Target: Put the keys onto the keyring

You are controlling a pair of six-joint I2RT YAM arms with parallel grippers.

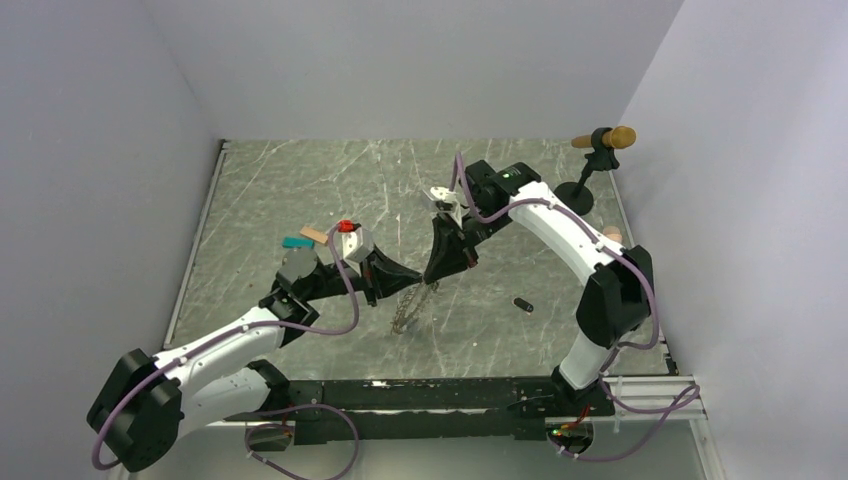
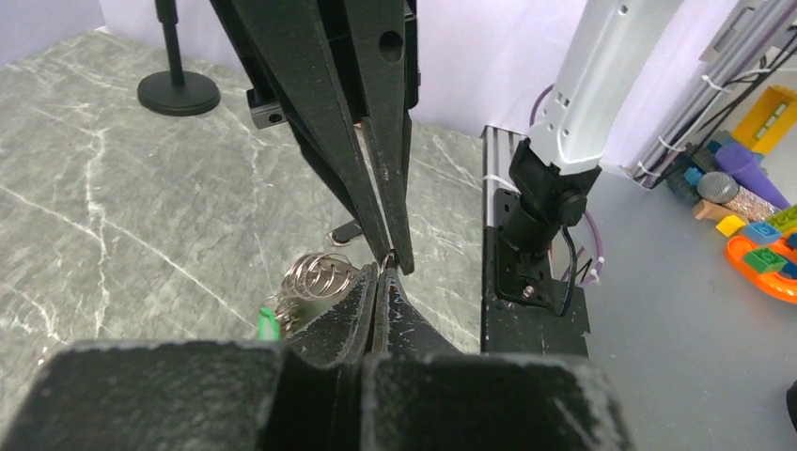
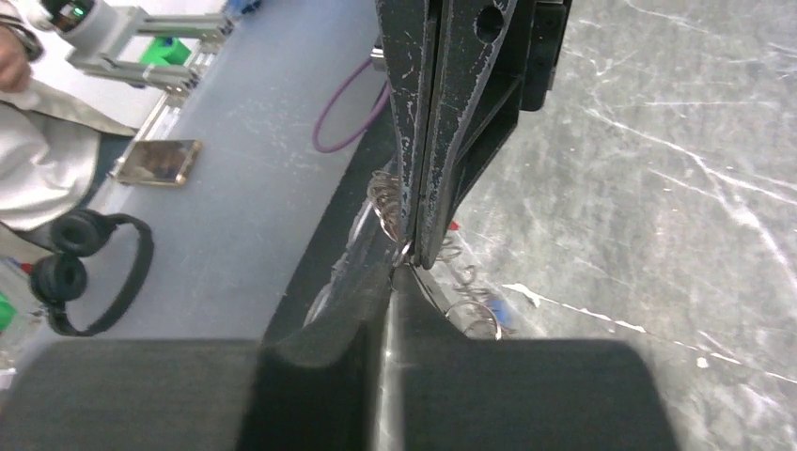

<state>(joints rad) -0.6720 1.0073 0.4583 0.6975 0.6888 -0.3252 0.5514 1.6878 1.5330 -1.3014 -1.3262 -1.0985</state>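
Two robot arms meet over the middle of a grey marbled table (image 1: pixel 300 190). The left gripper (image 1: pixel 412 275) and right gripper (image 1: pixel 435 272) touch tip to tip, and the left jaws are fully closed, the right slightly open. Between them they appear to pinch the wire of the keyring (image 1: pixel 408 305). It hangs from their meeting point as a dark beaded chain, its lower end at or near the tabletop. From the left wrist, silver coils of the ring bunch just beside the closed fingertips, with a green key (image 2: pixel 268 324) dangling close below them. From the right wrist, a blue key (image 3: pixel 498 306) shows among the coils, so at least these two look to be threaded on, or tangled in it; I cannot tell which. A black key (image 1: pixel 521 303) lies alone on the table, well apart to the right, clearly not on the ring. The job looks partly done, with that key left to fetch and thread.
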